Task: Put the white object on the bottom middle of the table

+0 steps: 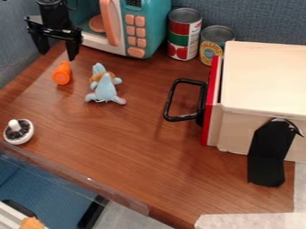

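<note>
Brown wooden table (137,161) against grey-blue fabric panels (257,18). On its right side sits a pale wooden box (266,76), its red front (210,107) and black handle (170,100) facing left. At the back left is a teal toy microwave (156,20) with orange buttons. Beside it, at the upper left, hangs the black gripper (57,54), its two fingers spread wide. Two food cans, one taller (183,36) and one shorter (214,42), stand between microwave and box. A light blue plush toy (104,87) is left of the middle. The white object (19,131), round with a knob and dark centre, rests at the table's left edge, toward the front. Smallest is an orange bottle (61,74), near the plush toy's left.
</note>
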Robot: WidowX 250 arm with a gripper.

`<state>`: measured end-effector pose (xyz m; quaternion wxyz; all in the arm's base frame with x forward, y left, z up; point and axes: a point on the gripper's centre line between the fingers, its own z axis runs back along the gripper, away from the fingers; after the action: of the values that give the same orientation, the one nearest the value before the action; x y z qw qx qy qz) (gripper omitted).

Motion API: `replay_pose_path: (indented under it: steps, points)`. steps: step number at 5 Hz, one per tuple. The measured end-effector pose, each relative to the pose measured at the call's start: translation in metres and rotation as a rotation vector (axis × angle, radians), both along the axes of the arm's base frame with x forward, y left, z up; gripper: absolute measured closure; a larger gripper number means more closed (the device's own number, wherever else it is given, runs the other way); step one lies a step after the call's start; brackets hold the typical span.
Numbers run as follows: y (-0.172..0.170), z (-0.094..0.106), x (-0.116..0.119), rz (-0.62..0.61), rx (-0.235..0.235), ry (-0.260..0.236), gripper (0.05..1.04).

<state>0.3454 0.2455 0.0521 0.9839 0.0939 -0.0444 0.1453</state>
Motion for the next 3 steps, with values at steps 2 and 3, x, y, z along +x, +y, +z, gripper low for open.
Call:
replay_pose_path:
  steps: [2,3]
  points:
    - [-0.014,-0.007,-0.023,-0.068,-0.104,-0.002,0.084]
    - [-0.01,0.016,-0.053,-0.097,-0.109,-0.051,0.084]
